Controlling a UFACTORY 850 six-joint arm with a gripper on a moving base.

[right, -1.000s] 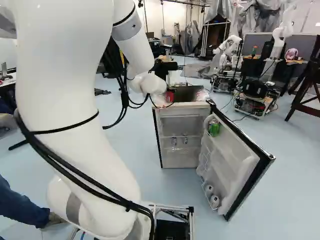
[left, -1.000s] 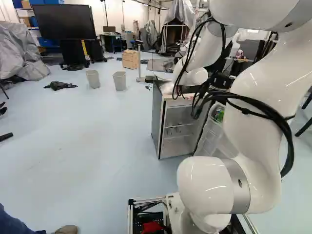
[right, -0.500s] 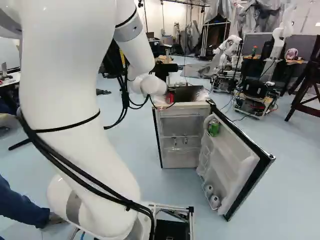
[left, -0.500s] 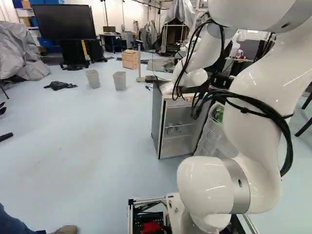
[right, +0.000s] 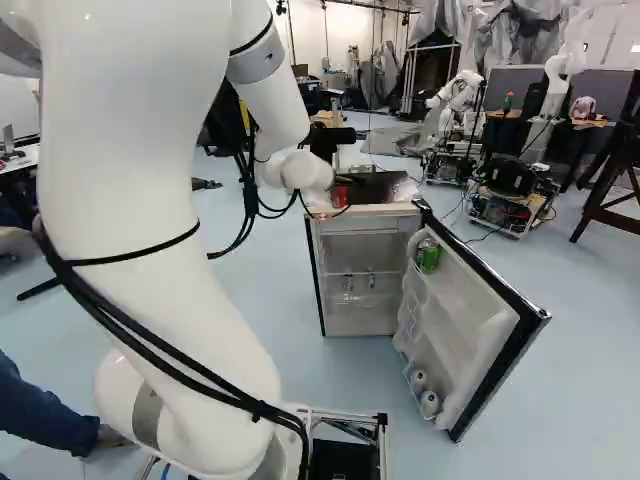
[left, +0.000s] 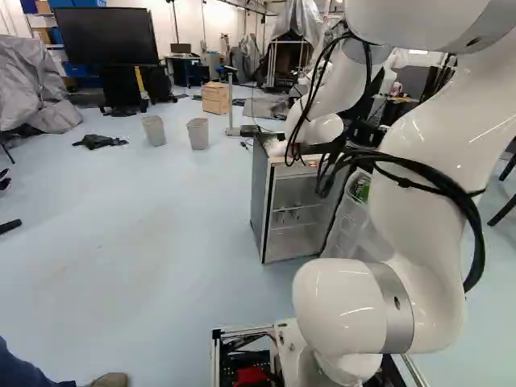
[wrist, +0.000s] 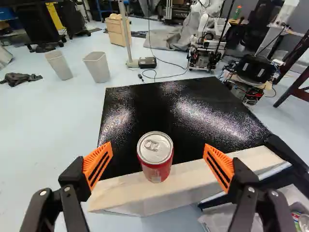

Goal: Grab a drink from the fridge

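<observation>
My gripper [right: 352,178] hangs over the fridge top in the right base view, mostly hidden by the arm. In the wrist view its two orange-padded fingers are spread wide, and the gripper [wrist: 159,149] is open. A red can [wrist: 156,162] stands upright on the light front edge of the fridge top [wrist: 145,193], between the fingers with a gap on both sides. The fridge [right: 365,250] has its door [right: 480,330] swung open. A green can [right: 428,256] sits high in the door, pale cans [right: 430,403] low in it; small cans [right: 348,284] stand on an inner shelf.
Beyond the fridge top are two grey bins [wrist: 97,66], a wooden box [left: 215,97] and a stand on the floor. Another robot [right: 510,190] is at the right back, near a dark wooden frame [right: 615,175]. A person's leg [right: 45,408] is left of the base.
The fingers have opened, and a dark gripper part now shows across the red can's upper end in the right base view. The arm has shifted only slightly; the base has not moved.
</observation>
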